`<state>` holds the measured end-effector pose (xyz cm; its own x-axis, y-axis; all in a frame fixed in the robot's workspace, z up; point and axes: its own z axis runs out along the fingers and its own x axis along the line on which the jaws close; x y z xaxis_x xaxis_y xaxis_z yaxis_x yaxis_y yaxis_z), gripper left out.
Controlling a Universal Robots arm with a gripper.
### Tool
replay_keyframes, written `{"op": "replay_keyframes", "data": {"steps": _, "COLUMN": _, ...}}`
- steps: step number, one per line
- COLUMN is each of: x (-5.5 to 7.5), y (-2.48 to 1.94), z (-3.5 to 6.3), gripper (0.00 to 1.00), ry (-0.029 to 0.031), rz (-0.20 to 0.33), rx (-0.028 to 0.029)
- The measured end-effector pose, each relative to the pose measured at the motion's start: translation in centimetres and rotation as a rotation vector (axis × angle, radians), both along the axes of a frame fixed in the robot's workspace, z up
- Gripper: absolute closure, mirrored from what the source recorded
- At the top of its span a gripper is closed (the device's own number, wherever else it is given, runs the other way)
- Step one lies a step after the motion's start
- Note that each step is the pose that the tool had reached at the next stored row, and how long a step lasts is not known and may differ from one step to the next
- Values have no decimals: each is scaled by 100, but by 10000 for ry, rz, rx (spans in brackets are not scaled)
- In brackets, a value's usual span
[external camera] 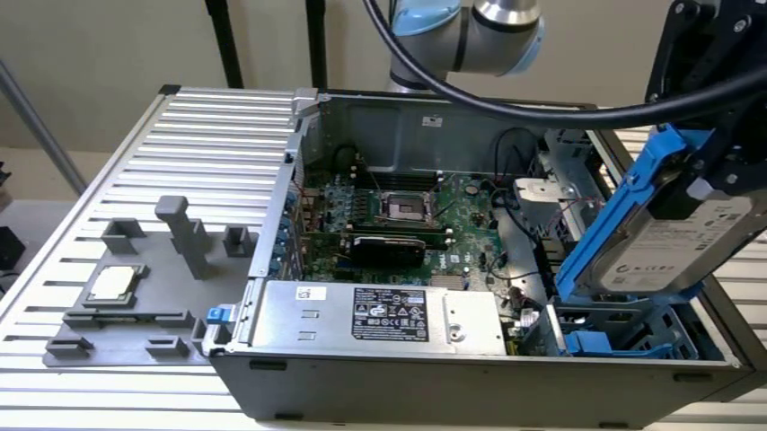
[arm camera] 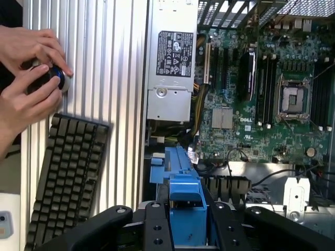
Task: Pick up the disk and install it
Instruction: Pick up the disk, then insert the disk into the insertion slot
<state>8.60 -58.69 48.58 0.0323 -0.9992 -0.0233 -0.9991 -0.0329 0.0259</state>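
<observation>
Since the fingers (arm camera: 156, 226) are closed partway around the disk (external camera: 666, 235), clamping its blue rail from both sides at the upper end, we read the pick-up as done and the disk as carried in the air. From that grip the disk's long axis runs steeply down and toward the exterior view's left, so it hangs tilted rather than flat, with its label facing outward. Its lower end sits just above the drive bay (external camera: 613, 339), the open slot with blue plastic parts at the corner of the computer case (external camera: 480, 373) on the exterior view's right. Whether the two touch we cannot tell. We judge this to be the relation that matters: the bay lies below the low end, and the disk is not yet lined up with it. Farther out, the motherboard (external camera: 396, 202) and power supply (external camera: 372, 314) lie inside the case, which stands on the slatted desk (external camera: 180, 135). Beside a keyboard (arm camera: 68, 172), a person's hands (arm camera: 23, 104) hold a small round object (arm camera: 56, 78).
</observation>
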Motion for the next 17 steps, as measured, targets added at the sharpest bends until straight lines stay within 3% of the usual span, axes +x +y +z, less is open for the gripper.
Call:
{"op": "replay_keyframes", "data": {"steps": 6, "x": 237, "y": -7, "z": -7, "gripper": 67, "ry": 1, "rz": 1, "rx": 0}}
{"op": "replay_keyframes", "data": {"steps": 17, "x": 245, "y": -7, "z": -8, "gripper": 67, "ry": 0, "rz": 0, "rx": 2}}
